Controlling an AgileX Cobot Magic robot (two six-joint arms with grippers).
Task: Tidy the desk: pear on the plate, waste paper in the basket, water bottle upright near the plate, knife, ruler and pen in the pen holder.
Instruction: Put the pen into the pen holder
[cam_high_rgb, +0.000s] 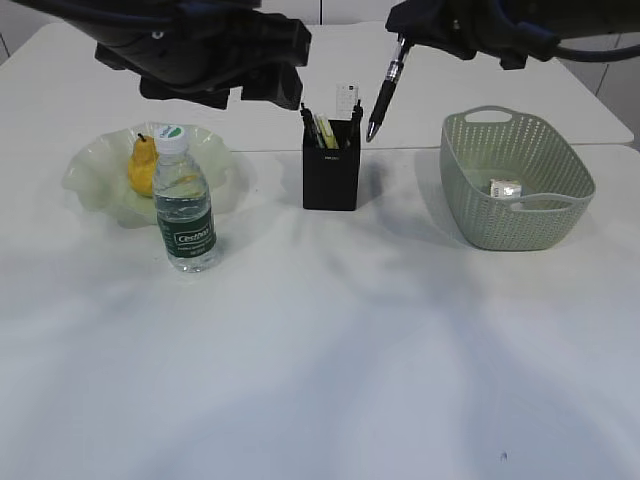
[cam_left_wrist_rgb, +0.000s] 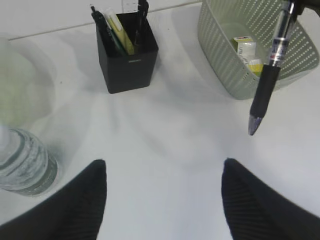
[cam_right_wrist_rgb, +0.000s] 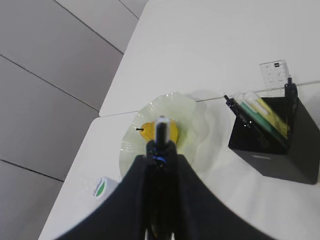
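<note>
My right gripper (cam_high_rgb: 402, 38) is shut on a black pen (cam_high_rgb: 384, 95), which hangs tip down just right of and above the black pen holder (cam_high_rgb: 331, 168). The holder contains a clear ruler (cam_high_rgb: 347, 98), dark pens and a yellow-green piece that may be the knife (cam_left_wrist_rgb: 120, 33). The yellow pear (cam_high_rgb: 142, 166) lies on the pale green plate (cam_high_rgb: 95, 188). The water bottle (cam_high_rgb: 186, 205) stands upright in front of the plate. Waste paper (cam_high_rgb: 506, 187) lies in the green basket (cam_high_rgb: 560, 215). My left gripper (cam_left_wrist_rgb: 164, 167) hangs open and empty above the table.
The left arm (cam_high_rgb: 215, 55) hangs over the plate and the bottle at the back left. A seam between two tabletops (cam_high_rgb: 270, 151) runs behind the holder. In the right wrist view, the table's edge and grey floor (cam_right_wrist_rgb: 45, 75) lie beyond the plate.
</note>
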